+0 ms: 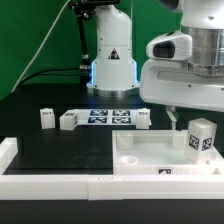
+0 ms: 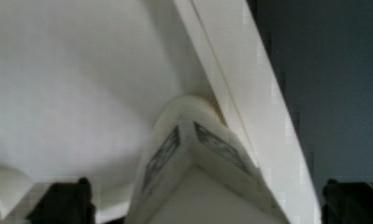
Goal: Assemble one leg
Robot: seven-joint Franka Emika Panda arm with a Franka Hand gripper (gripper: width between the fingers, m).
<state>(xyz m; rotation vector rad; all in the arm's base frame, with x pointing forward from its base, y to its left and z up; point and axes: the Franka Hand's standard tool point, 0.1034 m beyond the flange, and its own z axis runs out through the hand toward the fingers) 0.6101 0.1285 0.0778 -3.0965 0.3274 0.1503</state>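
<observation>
A white leg (image 1: 200, 138) with a marker tag stands upright at the right end of the large white panel (image 1: 150, 152). My gripper (image 1: 178, 120) hangs just above and behind it, under the big white hand. In the wrist view the leg (image 2: 201, 150) fills the middle, lying between my two dark fingertips (image 2: 67, 200). The gripper (image 2: 204, 205) is open, with a gap on each side of the leg. Three more legs lie on the black table: two at the exterior view's left (image 1: 47, 118) (image 1: 68, 120) and one behind the panel (image 1: 143, 118).
The marker board (image 1: 105, 115) lies flat in front of the robot's base (image 1: 112, 60). A white raised border (image 1: 50, 180) runs along the table's front and left edges. A green curtain hangs behind.
</observation>
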